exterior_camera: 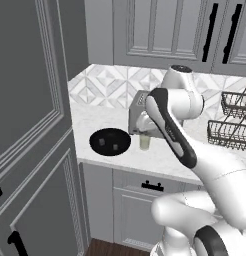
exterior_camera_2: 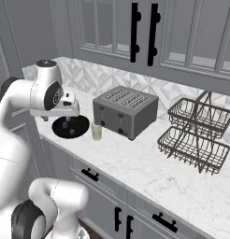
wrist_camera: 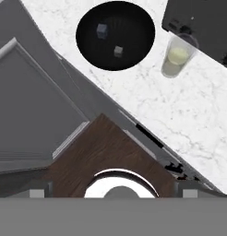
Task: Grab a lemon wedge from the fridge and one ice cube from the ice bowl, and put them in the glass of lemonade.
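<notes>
Holding pale yellow-green liquid, clear glass of lemonade (wrist_camera: pixel 177 57)

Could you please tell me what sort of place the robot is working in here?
A rendered home kitchen, most likely: a marble counter with a toaster, grey cabinets above, and a wire basket rack.

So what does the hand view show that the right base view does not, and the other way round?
Hand view alone: a brown wooden floor below the counter edge.

Right base view alone: the whole silver toaster, a two-level wire basket stand, and the upper cabinets with long black handles.

Both: the black bowl with two small ice cubes lying apart inside, the glass of lemonade standing beside it, and the white marble counter.
</notes>
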